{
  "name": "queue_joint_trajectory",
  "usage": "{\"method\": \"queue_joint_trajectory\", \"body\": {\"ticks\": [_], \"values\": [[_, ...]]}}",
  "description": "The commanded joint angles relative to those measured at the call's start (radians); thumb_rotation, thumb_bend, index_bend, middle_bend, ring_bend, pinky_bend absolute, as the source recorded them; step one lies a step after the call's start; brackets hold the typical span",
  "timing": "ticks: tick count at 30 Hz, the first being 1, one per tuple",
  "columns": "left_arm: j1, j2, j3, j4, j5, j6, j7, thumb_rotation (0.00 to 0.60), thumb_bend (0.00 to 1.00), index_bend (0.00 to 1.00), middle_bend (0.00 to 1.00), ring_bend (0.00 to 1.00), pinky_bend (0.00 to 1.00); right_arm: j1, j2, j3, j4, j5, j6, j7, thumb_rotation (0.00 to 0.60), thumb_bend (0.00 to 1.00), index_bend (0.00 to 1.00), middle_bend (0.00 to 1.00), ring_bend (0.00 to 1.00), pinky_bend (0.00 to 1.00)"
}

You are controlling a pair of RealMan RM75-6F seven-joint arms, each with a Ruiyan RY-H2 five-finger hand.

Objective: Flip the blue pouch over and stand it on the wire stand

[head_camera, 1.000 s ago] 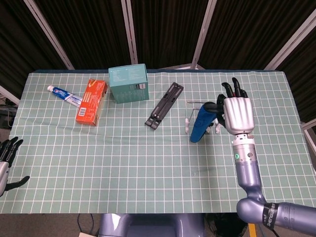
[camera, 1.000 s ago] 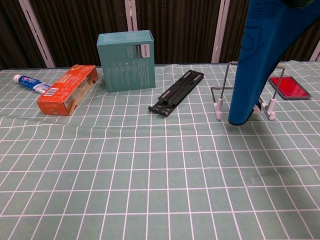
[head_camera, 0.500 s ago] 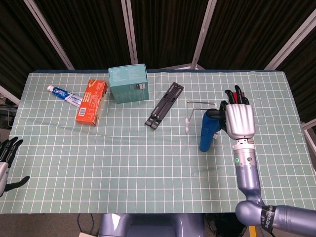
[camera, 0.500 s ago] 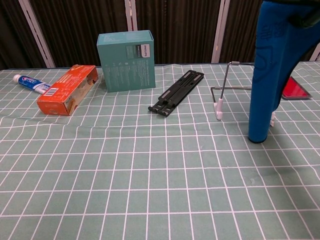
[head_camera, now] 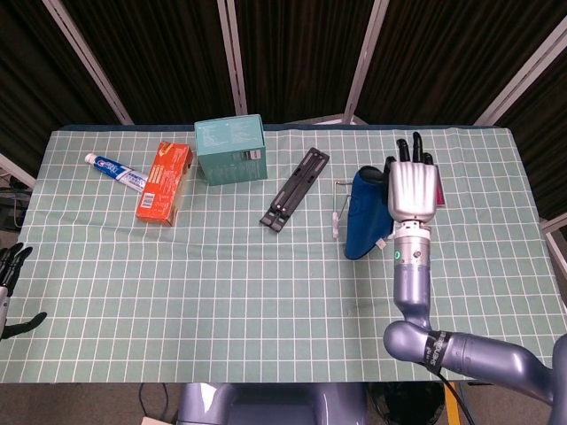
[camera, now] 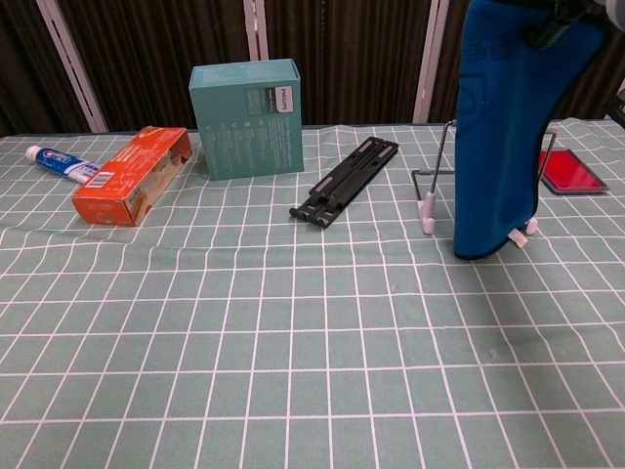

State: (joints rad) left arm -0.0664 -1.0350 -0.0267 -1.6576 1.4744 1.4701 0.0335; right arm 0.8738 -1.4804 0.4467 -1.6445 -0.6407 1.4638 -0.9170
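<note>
One blue pouch hangs upright at right of centre in the head view, gripped at its top by the right hand, its lower end in front of the wire stand (contact unclear). The left hand, fingers apart and holding nothing, sits at the frame's lower left edge.

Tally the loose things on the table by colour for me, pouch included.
Blue: 1, the pouch
Teal: 1, the box
Orange: 1, the carton
White: 1, the toothpaste tube
Black: 1, the folded stand
Red: 1, the flat card
Metal: 1, the wire stand
Total: 7
</note>
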Motion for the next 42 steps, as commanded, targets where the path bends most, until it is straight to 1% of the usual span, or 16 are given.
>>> {"method": "queue_joint_trajectory", "body": {"ticks": [1, 5, 10, 16, 20, 24, 30, 35, 42], "values": [[0.0, -0.001, 0.001, 0.0, 0.004, 0.002, 0.003, 0.6, 0.0, 0.0, 0.0, 0.0, 0.0, 0.033, -0.04, 0.02, 0.064, 0.031, 0.006, -0.029, 0.6, 0.58, 0.76, 0.16, 0.0, 0.28], [-0.004, -0.005, -0.002, 0.004, -0.008, -0.01, 0.008, 0.6, 0.0, 0.0, 0.0, 0.0, 0.0, 0.053, -0.062, 0.038, 0.12, 0.052, -0.015, -0.026, 0.6, 0.58, 0.76, 0.16, 0.0, 0.28], [-0.008, -0.009, -0.006, 0.009, -0.024, -0.021, 0.013, 0.6, 0.0, 0.0, 0.0, 0.0, 0.0, 0.069, -0.074, 0.043, 0.151, 0.046, -0.033, -0.015, 0.6, 0.58, 0.76, 0.16, 0.0, 0.28], [-0.011, -0.013, -0.008, 0.007, -0.03, -0.026, 0.023, 0.6, 0.0, 0.0, 0.0, 0.0, 0.0, 0.096, -0.091, 0.027, 0.222, 0.022, -0.091, -0.003, 0.6, 0.58, 0.76, 0.16, 0.0, 0.27], [-0.012, -0.016, -0.01, 0.013, -0.042, -0.033, 0.027, 0.6, 0.0, 0.0, 0.0, 0.0, 0.0, 0.102, -0.099, -0.006, 0.289, -0.046, -0.15, 0.055, 0.6, 0.58, 0.76, 0.16, 0.0, 0.26], [-0.015, -0.019, -0.013, 0.018, -0.052, -0.04, 0.029, 0.6, 0.0, 0.0, 0.0, 0.0, 0.0, 0.11, -0.112, -0.02, 0.337, -0.086, -0.171, 0.085, 0.6, 0.58, 0.76, 0.16, 0.0, 0.26], [-0.02, -0.025, -0.017, 0.024, -0.068, -0.053, 0.038, 0.6, 0.0, 0.0, 0.0, 0.0, 0.0, 0.131, -0.133, -0.008, 0.402, -0.072, -0.21, 0.084, 0.6, 0.58, 0.76, 0.16, 0.0, 0.26], [-0.024, -0.033, -0.019, 0.031, -0.084, -0.066, 0.049, 0.6, 0.0, 0.0, 0.0, 0.0, 0.0, 0.144, -0.131, -0.016, 0.44, -0.072, -0.274, 0.088, 0.6, 0.58, 0.76, 0.16, 0.0, 0.25], [-0.026, -0.038, -0.021, 0.039, -0.097, -0.074, 0.055, 0.6, 0.0, 0.0, 0.0, 0.0, 0.0, 0.155, -0.129, -0.023, 0.487, -0.07, -0.334, 0.101, 0.6, 0.58, 0.76, 0.16, 0.0, 0.25]]}}
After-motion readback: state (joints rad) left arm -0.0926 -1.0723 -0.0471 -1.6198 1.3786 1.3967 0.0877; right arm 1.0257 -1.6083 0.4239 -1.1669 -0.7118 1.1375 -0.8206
